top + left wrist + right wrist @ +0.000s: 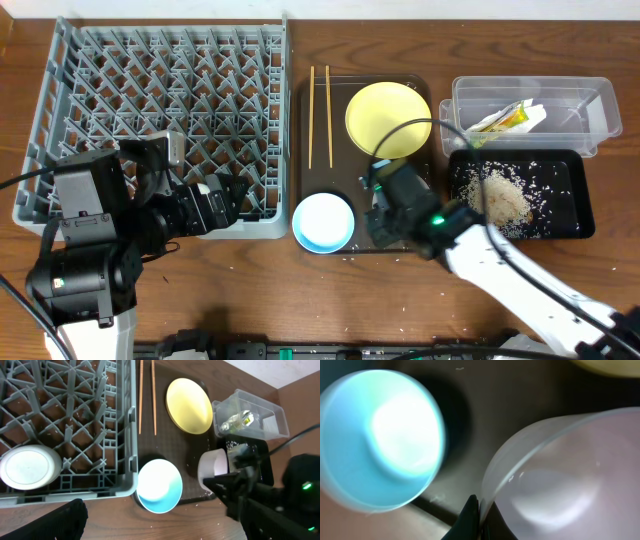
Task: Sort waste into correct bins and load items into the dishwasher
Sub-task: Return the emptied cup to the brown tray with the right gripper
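Observation:
My right gripper [479,510] is shut on the rim of the white bowl [560,475], which also shows in the left wrist view [214,466]. It holds the bowl over the brown tray's front right, next to the light blue bowl [323,222]. In the overhead view the arm [383,205] covers the white bowl. The yellow plate [387,118] and two chopsticks [320,115] lie on the tray. My left gripper [228,195] is open and empty over the front right corner of the grey dish rack [150,90]. A small white cup [27,467] sits in the rack.
The dark brown serving tray [345,170] lies between the rack and the bins. The clear tub [530,85] holds a green-and-yellow wrapper [500,120] and white paper [535,115]. The black tray [570,215] holds rice scraps [500,195]. Loose grains dot the table.

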Robot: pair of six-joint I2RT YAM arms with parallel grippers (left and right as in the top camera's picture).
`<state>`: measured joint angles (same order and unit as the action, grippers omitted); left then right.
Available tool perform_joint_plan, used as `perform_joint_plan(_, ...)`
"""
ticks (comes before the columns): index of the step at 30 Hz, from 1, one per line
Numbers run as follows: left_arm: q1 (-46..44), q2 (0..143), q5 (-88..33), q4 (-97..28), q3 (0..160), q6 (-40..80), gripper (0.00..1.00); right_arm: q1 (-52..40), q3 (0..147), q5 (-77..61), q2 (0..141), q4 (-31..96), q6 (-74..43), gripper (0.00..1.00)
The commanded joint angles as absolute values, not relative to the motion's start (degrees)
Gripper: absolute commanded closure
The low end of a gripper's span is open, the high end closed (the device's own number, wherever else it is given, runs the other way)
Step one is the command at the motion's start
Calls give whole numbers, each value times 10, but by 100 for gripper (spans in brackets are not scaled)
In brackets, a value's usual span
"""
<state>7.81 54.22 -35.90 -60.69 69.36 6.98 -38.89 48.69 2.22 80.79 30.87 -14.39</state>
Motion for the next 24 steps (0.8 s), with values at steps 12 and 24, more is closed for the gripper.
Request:
perform_joint_plan(12, 79, 542, -366, -608, 703, 60, 2, -420, 537, 60, 838, 312, -129, 45)
perform_joint_plan(24, 79, 542, -367, -584, 704, 96, 2, -361, 789, 20, 832, 482, -136, 37)
